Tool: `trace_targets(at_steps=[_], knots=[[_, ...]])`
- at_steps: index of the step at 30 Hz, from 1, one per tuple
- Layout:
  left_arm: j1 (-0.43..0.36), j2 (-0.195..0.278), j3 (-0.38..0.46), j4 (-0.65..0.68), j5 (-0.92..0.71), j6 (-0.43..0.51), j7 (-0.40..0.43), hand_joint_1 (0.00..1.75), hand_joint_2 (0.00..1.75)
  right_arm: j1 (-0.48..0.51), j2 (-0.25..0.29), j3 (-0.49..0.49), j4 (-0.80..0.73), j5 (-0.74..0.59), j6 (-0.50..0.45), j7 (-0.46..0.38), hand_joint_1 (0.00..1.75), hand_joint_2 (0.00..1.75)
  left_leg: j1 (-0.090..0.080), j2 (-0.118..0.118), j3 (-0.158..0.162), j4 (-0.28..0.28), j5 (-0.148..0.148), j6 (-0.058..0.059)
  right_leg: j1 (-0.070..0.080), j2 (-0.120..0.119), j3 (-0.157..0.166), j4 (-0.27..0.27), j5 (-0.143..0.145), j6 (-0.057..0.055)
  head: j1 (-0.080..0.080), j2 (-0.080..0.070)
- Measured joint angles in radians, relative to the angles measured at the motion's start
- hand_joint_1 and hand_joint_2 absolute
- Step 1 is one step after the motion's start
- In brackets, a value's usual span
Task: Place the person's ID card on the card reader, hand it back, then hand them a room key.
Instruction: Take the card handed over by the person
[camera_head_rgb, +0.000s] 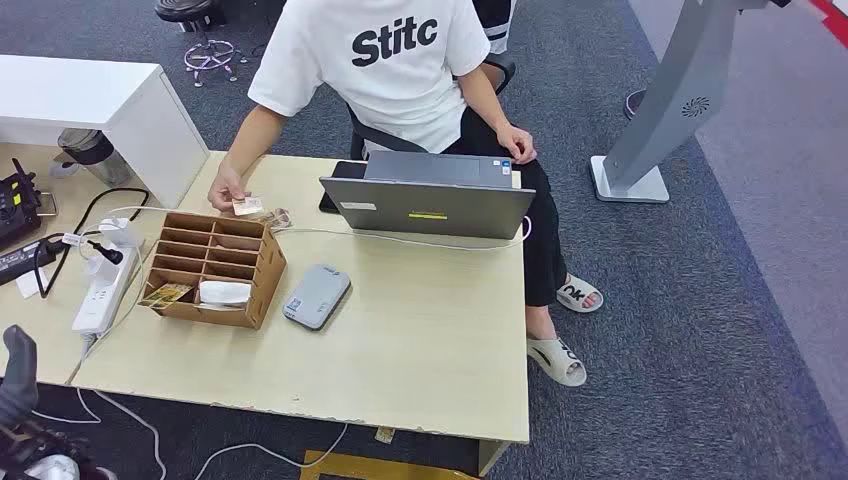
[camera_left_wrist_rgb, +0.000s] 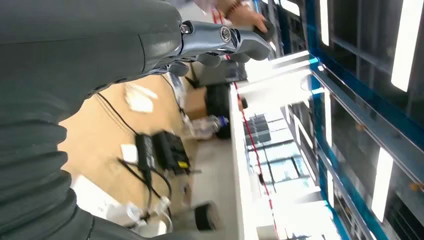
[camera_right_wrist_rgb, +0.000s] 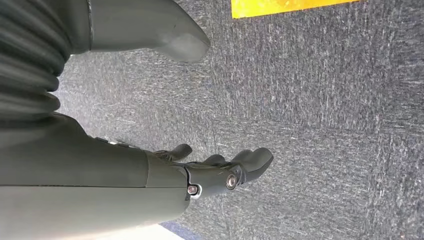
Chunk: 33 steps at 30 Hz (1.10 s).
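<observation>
Both robot hands hold nothing: the left hand (camera_left_wrist_rgb: 220, 42) and right hand (camera_right_wrist_rgb: 220, 172) have fingers loosely apart. Across the table's (camera_head_rgb: 420, 330) far edge, a person's hand (camera_head_rgb: 226, 188) pinches the ID card (camera_head_rgb: 247, 205) beside the wooden organizer (camera_head_rgb: 213, 266); the card reader (camera_head_rgb: 316, 296) lies mid-table.

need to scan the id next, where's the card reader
In the head view the card reader lies on the table, just right of the wooden organizer, in front of the laptop.
</observation>
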<state>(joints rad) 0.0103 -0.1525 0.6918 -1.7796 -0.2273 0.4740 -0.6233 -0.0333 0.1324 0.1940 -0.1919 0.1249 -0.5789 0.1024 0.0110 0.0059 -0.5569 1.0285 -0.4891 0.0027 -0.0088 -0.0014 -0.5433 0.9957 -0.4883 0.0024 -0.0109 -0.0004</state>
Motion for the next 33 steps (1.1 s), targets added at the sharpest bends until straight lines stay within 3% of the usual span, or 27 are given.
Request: trace_targets(at_steps=[17, 33], knots=[[-0.236, 0.138, -0.311, 0.177, -0.325, 0.023, 0.216, 0.0, 1.75, -0.012, -0.001, 0.024, 0.001, 0.034, 0.053, 0.037, 0.0, 1.75, 0.0, 0.001, -0.001, 0.0, 0.002, 0.0, 0.0, 0.001, -0.001, 0.0, 0.002, 0.001, 0.0, 0.0], [-0.434, 0.214, -0.608, 0.373, -0.73, 0.08, 0.411, 0.0, 1.75, -0.021, -0.001, 0.057, 0.002, 0.076, 0.118, 0.077, 0.0, 1.75, 0.0, 0.001, -0.001, 0.0, 0.002, 0.0, 0.0, 0.001, -0.001, 0.0, 0.003, 0.001, 0.0, 0.0]])
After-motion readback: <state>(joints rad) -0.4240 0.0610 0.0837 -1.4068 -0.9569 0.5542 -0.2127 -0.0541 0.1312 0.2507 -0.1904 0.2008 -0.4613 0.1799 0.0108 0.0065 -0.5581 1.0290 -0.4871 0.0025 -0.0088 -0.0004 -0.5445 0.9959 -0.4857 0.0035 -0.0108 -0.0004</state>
